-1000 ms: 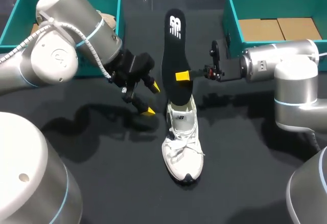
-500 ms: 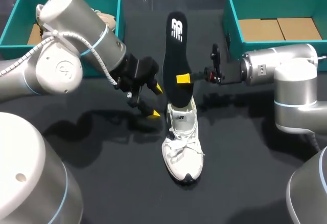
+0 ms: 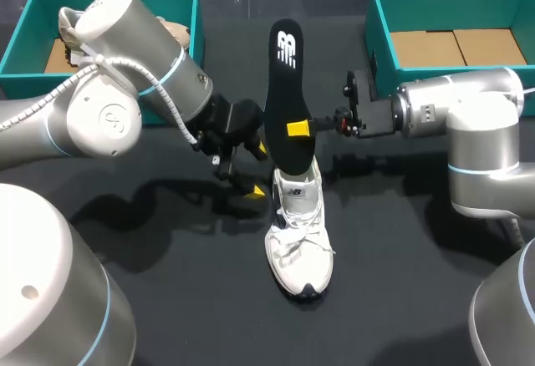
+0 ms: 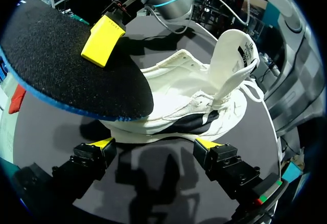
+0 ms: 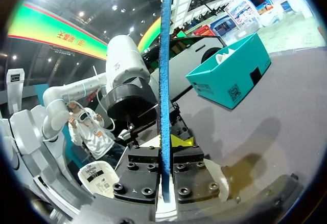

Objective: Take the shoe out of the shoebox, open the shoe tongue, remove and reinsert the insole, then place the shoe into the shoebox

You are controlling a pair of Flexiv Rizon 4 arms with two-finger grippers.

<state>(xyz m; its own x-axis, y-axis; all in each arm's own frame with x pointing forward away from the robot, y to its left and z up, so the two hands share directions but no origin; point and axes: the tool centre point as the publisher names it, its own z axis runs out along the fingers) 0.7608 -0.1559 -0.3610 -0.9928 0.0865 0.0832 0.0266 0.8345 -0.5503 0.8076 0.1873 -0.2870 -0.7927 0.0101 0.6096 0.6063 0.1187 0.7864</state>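
Observation:
The white shoe stands upright on the black table, toe toward the near edge. The black insole is held up on edge behind it, its lower end at the shoe's opening. My right gripper is shut on the insole's middle, and the right wrist view shows the insole's blue edge pinched in the gripper. My left gripper is open just left of the shoe's heel. Seen from the left wrist, the gripper faces the shoe's side under the insole.
A teal shoebox holding another shoe stands at the back left, behind my left arm, and shows beyond the insole. A second teal shoebox with cardboard inside stands at the back right.
My left gripper has moved right, closing on the shoe's heel side, still open. The right gripper and insole have barely shifted.

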